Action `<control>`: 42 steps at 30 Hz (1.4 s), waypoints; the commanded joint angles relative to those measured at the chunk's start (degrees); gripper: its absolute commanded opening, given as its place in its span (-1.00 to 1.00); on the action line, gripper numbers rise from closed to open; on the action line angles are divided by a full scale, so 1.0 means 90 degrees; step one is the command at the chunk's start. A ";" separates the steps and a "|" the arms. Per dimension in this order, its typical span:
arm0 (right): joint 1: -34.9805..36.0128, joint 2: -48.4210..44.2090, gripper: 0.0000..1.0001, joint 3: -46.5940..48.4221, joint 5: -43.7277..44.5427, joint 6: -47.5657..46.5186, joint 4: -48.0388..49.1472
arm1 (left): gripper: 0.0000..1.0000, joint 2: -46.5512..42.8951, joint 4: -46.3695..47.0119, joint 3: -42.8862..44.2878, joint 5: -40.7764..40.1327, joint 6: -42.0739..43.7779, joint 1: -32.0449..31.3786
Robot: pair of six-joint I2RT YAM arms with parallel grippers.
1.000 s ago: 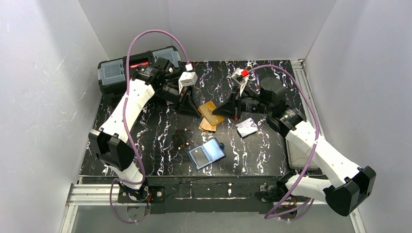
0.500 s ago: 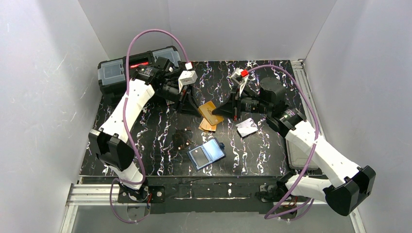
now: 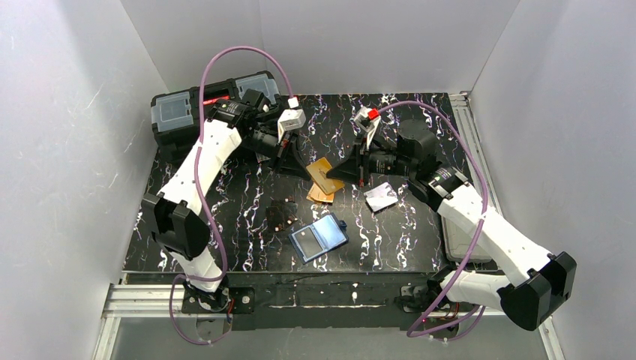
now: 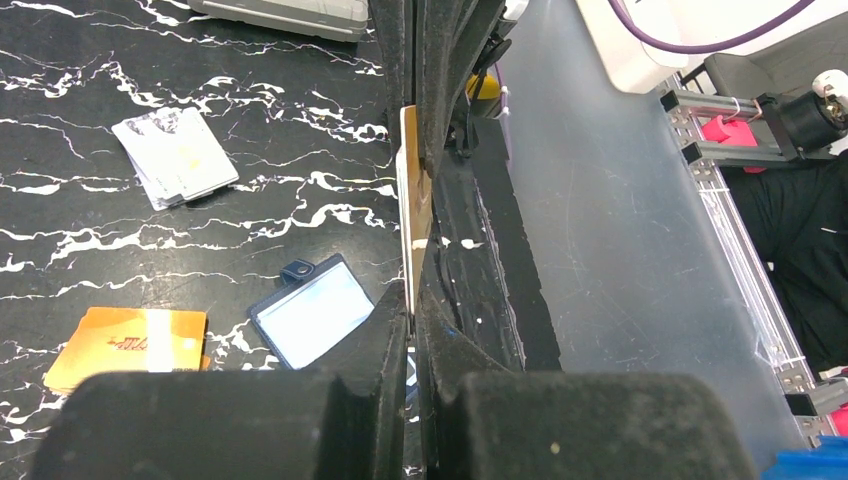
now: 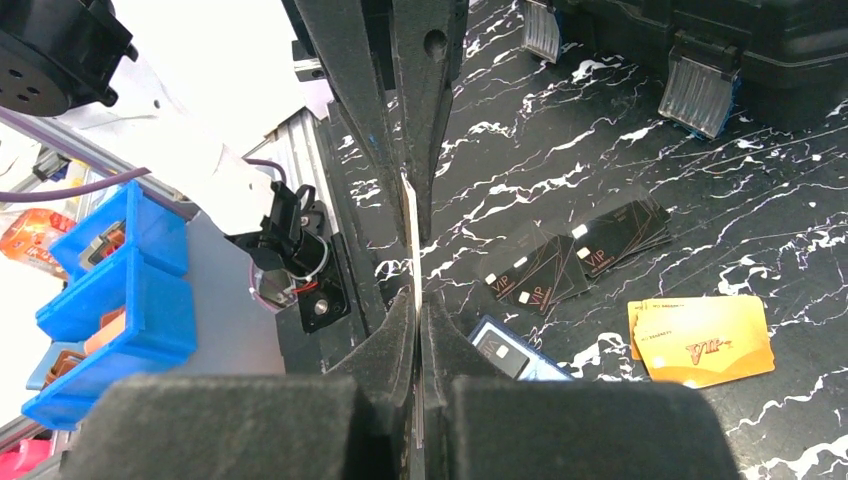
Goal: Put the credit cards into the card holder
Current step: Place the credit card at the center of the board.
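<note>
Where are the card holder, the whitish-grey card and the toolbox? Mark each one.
card holder [image 3: 319, 237], top view, light blue open inside
whitish-grey card [image 3: 381, 196], top view, middle of its face
toolbox [image 3: 174, 110], top view, grey panel on its lid

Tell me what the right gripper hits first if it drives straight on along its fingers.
The left gripper, likely almost at once: it faces the right gripper tip to tip, both shut on the same orange card. The gap between their tips is hard to judge.

One orange card [image 3: 324, 171] is raised; a second orange card [image 3: 319, 194], whitish card [image 3: 381, 196] and open card holder [image 3: 319, 237] lie flat.
</note>
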 commanded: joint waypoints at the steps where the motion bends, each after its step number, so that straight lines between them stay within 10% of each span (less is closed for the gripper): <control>1: -0.0045 -0.0215 -0.97 0.0020 0.0411 -0.0177 0.0208 | -1.00 0.0106 -0.0284 0.0011 -0.0097 0.0155 0.0090; 42: -0.0282 -0.0736 -0.97 -0.0946 0.2071 0.0309 0.0915 | -1.00 0.0090 0.3699 -0.1945 -0.2926 -0.3816 0.0372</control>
